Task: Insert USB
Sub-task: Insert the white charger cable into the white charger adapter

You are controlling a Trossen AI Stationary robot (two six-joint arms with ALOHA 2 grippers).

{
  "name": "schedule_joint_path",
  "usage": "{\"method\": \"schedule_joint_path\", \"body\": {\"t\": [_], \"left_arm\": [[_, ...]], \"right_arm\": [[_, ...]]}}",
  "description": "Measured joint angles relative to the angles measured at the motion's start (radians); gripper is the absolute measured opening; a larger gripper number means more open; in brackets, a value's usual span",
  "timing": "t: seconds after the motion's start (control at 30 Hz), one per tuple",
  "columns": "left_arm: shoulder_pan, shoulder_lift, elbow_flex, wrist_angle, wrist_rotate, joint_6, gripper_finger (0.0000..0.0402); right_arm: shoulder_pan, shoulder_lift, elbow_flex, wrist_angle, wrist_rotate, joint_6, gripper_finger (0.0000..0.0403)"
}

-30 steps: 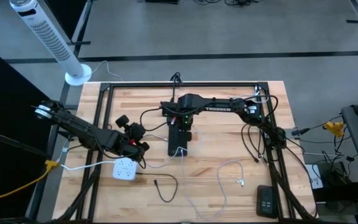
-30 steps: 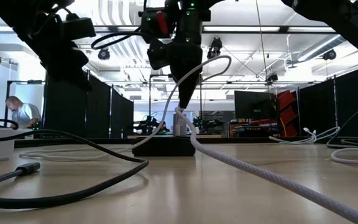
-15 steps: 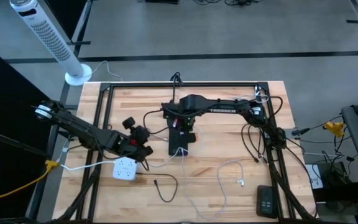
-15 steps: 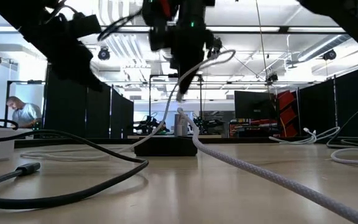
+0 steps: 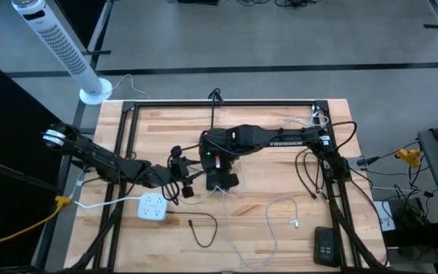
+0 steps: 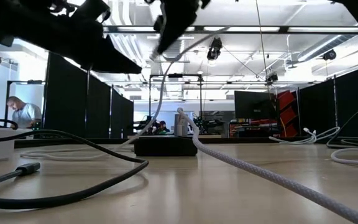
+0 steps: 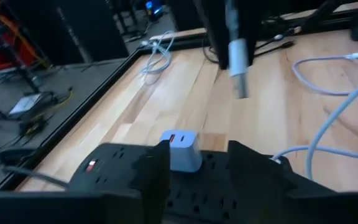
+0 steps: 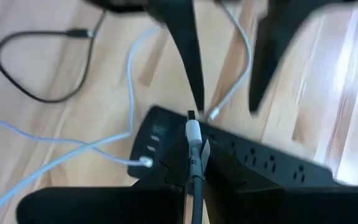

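Observation:
A black power strip (image 7: 98, 163) lies mid-table with a white USB charger (image 7: 180, 149) plugged into its top. My right gripper (image 8: 194, 152) hangs above it, shut on a white cable whose USB plug (image 7: 238, 68) points down, clear of the charger. My left gripper (image 7: 197, 150) is open and nearly level, left of the strip in the high view (image 5: 182, 183). In its wrist view its fingers stand on either side of the charger, and I cannot tell whether they touch the strip. In the low view the charger (image 6: 180, 123) stands upright on the strip (image 6: 165, 147). My right gripper pinches the white cable just behind its USB plug (image 8: 192, 134) between its two fingers, slanting down from above. The cable runs along the fingers, and the plug sticks out past their tips. It hangs clear above the power strip (image 8: 253, 158).
A white braided cable (image 6: 260, 171) runs from beside the charger toward the near edge. A white socket block (image 5: 152, 205), a black cord (image 5: 200, 228), a loose white cable (image 5: 280, 209) and a black handset (image 5: 325, 245) lie near the front. A black frame (image 5: 128, 114) rings the table.
My right gripper has risen from just above the charger, carrying the plug up with it, still shut. My left gripper has swung from pointing down to nearly level, moved right toward the power strip, and opened.

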Motion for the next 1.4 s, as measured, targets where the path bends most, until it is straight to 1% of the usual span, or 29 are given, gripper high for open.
{"method": "schedule_joint_path", "body": {"t": [0.1, 0.23, 0.63, 0.77, 0.83, 1.07, 1.27, 1.4], "left_arm": [[0.002, 0.023, 0.0, 0.044, 0.004, 0.028, 0.0179], [0.001, 0.042, 0.0, 0.125, 0.007, 0.074, 0.0178], [0.0, 0.045, 0.001, 0.157, 0.022, 0.089, 0.0108], [-0.001, 0.045, 0.014, 0.149, 0.103, 0.114, 0.0098], [-0.001, 0.045, 0.021, 0.143, 0.123, 0.119, 0.0096], [-0.002, 0.045, 0.024, 0.121, 0.126, 0.116, 0.0107], [-0.007, 0.044, 0.029, 0.127, 0.131, 0.114, 0.0119], [-0.009, 0.044, 0.039, 0.12, 0.131, 0.114, 0.0121]], "right_arm": [[0.009, -0.001, 0.0, 0.039, -0.003, -0.002, 0.0013], [0.009, -0.001, 0.0, 0.045, -0.026, 0.006, 0.0013], [0.009, -0.001, -0.005, 0.049, -0.028, 0.017, 0.0013], [0.009, -0.001, -0.009, 0.049, -0.036, 0.017, 0.0013], [0.011, -0.001, -0.01, 0.048, -0.037, 0.021, 0.0013], [0.01, -0.002, -0.012, 0.033, -0.03, 0.024, 0.0013], [0.007, -0.013, -0.012, -0.01, 0.063, 0.045, 0.0013], [0.009, -0.015, -0.012, -0.014, 0.062, 0.054, 0.0013]]}}
